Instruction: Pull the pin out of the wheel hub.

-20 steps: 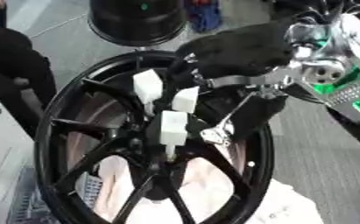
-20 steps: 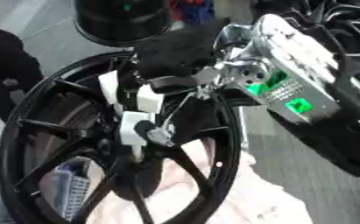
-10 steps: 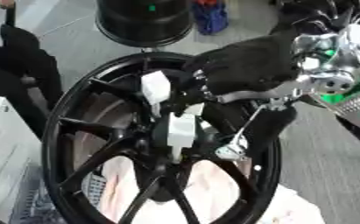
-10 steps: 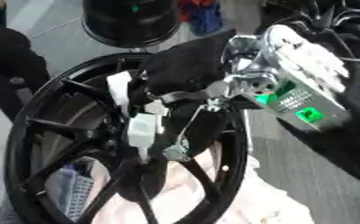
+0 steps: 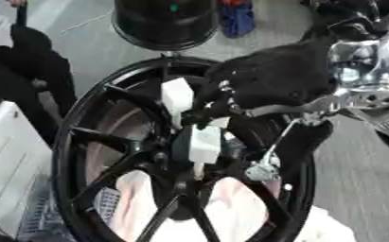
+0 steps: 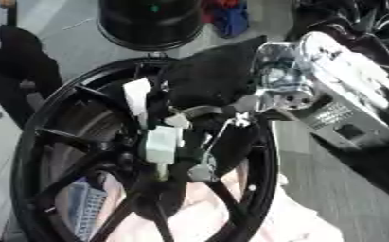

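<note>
The right hand [image 5: 272,82] comes in from two o'clock and sits over the black wheel hub [image 5: 81,137], its dark palm covering the upper spokes. Black fingers [image 5: 204,144] reach toward white blocks at the hub's centre, one block at about eleven o'clock of the centre and another right by it. Below that lower block a thin pale stem, which looks like the pin [image 5: 198,170], points down toward six o'clock into the dark centre boss.

Are the fingers pinching that pin? No, they are open, and the stem is the lower part of the white block, not joined to a finger. The left hand shows in neither view.

A slim metal rod [image 5: 272,146] runs from the hand's wrist side toward five o'clock, ending just beside a spoke.

What could go wrong here? If the pull goes off-axis, the pin could bind in its bore and slip from between the tips. The spokes crowd in close, so a knuckle or that rod could catch on one as the hand lifts, and the wheel, resting on pale cloth [image 5: 230,208] at six o'clock, might shift with it.
</note>
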Action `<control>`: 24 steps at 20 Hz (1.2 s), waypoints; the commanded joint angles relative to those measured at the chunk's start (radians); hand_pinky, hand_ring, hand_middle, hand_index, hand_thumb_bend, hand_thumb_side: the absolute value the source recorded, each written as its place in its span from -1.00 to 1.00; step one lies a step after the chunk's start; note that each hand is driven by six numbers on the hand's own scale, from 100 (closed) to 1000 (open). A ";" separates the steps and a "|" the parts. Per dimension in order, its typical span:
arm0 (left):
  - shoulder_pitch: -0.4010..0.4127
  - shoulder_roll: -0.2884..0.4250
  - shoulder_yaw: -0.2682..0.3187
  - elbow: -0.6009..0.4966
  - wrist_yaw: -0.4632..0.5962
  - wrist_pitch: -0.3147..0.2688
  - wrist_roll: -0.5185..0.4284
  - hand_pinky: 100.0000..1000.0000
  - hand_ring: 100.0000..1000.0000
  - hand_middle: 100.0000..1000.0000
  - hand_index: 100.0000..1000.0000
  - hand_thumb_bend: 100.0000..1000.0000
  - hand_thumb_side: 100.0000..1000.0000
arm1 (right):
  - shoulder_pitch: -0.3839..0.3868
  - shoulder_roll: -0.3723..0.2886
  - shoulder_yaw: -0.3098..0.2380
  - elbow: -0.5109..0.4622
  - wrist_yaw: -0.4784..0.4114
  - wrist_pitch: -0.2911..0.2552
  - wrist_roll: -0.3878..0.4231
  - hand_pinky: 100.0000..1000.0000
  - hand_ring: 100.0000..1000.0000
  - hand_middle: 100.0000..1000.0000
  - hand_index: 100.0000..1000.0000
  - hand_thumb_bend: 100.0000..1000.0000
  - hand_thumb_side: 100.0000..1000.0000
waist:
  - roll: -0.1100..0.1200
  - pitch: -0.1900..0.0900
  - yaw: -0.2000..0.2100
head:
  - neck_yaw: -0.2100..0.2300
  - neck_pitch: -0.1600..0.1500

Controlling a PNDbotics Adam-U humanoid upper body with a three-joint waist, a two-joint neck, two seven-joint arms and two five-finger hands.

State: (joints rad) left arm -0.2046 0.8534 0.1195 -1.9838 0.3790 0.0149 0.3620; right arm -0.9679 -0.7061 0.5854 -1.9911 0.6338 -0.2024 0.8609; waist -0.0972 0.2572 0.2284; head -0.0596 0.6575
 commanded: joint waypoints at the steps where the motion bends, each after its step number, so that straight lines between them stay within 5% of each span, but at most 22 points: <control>1: -0.014 0.039 0.005 -0.016 0.003 0.004 0.000 0.72 0.07 0.35 0.33 -1.00 -0.18 | -0.021 -0.018 -0.017 -0.009 0.030 -0.022 -0.027 1.00 0.86 0.68 0.71 -0.47 0.33 | 0.006 -0.008 -0.002 | 0.007 -0.018; 16: -0.013 0.035 0.006 -0.016 0.000 0.016 0.004 0.73 0.06 0.35 0.32 -1.00 -0.12 | -0.022 -0.013 -0.013 -0.009 0.118 -0.088 -0.113 1.00 0.86 0.68 0.70 -0.40 0.36 | -0.009 0.031 0.000 | 0.017 -0.037; 24: -0.019 0.033 0.003 -0.016 0.004 0.019 0.002 0.73 0.06 0.35 0.32 -1.00 -0.11 | -0.019 -0.011 -0.014 -0.009 0.111 -0.066 -0.129 1.00 0.85 0.67 0.69 -0.48 0.33 | -0.014 0.044 0.008 | 0.016 -0.041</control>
State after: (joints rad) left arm -0.2119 0.8534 0.1145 -1.9838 0.3792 0.0326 0.3648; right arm -0.9754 -0.7027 0.5853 -1.9911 0.7447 -0.2731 0.7357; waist -0.1195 0.3166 0.2349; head -0.0455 0.6306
